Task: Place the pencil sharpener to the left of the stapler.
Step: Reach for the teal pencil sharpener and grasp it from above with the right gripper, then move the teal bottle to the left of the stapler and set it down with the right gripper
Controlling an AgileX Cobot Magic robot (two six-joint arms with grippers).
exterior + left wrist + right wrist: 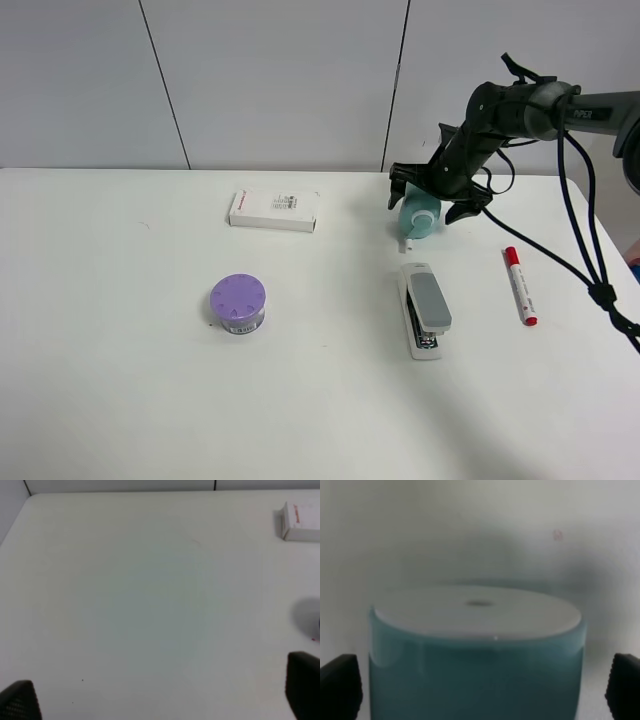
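Table (120, 400): white
Box (274, 210): 11 o'clock
Purple container (238, 304): 9 o'clock
Stapler (424, 308): 3 o'clock, with the red marker (520, 286) farther out

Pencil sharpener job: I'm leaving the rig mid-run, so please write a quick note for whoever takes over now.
Right claw: open, straddling the pencil sharpener, not yet closed on it.
Left claw: open, over the table, holding nothing.
The sharpener lies just beyond the stapler's far end, not to its left.
Done: approach only.
Left to do: grip, lift, set it down left of the stapler, release.
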